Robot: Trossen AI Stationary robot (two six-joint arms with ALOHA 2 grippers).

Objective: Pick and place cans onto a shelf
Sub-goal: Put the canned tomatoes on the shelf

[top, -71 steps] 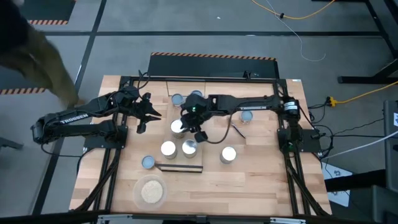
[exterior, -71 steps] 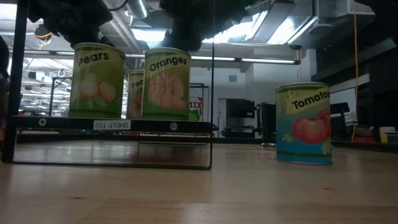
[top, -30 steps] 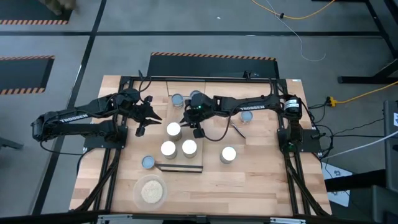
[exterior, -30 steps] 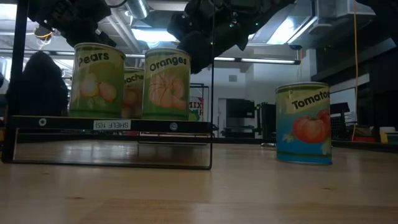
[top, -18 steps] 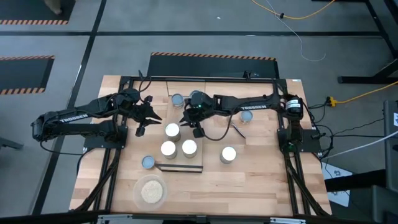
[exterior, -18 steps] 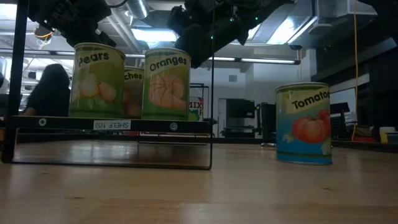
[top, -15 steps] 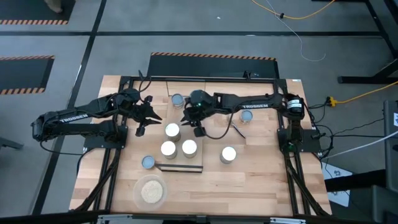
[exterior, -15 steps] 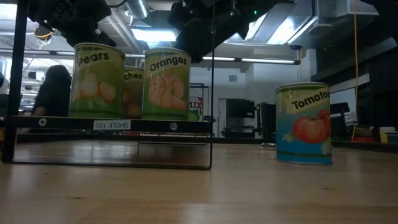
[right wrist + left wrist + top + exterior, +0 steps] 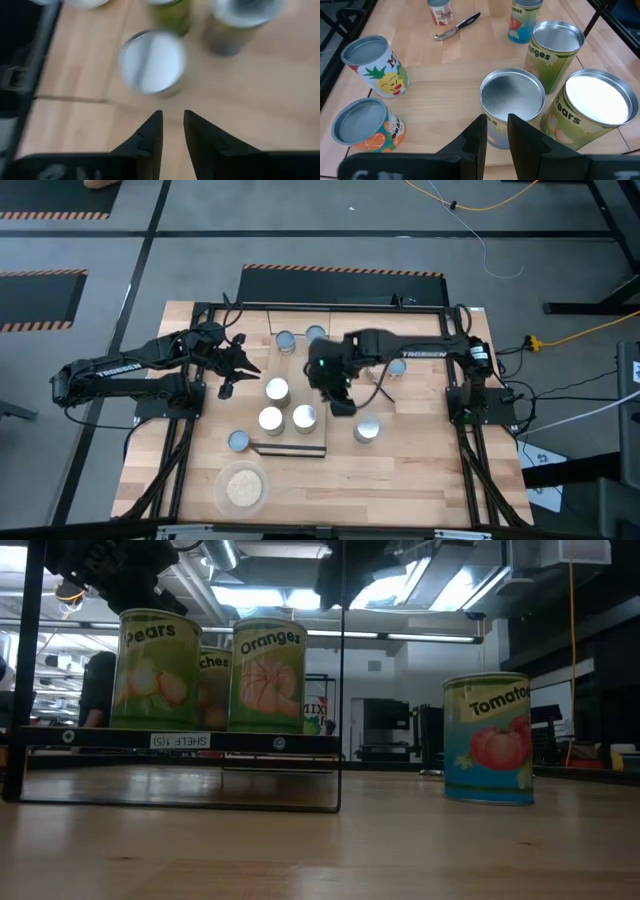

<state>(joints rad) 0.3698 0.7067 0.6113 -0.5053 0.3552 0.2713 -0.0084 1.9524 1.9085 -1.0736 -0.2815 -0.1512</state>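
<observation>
Pale wooden tabletop [image 9: 420, 450] at centre frame carries the shelf [image 9: 290, 448] with five cans, while the rigid, smooth, likely weighty Tomato can [image 9: 367, 428] at lower right is approached by the empty, slightly parted right gripper [image 9: 340, 402], best clasped across its sides.

A robotics lab is showing here: grey concrete floor [image 9: 300, 225] carrying hazard-striped tape [image 9: 342, 271], yellow cables [image 9: 470, 202] trailing upper right, industrial ceiling lights [image 9: 250, 595] glowing behind.

Five cans [image 9: 277, 390] stand on the shelf [image 9: 180, 741].
</observation>
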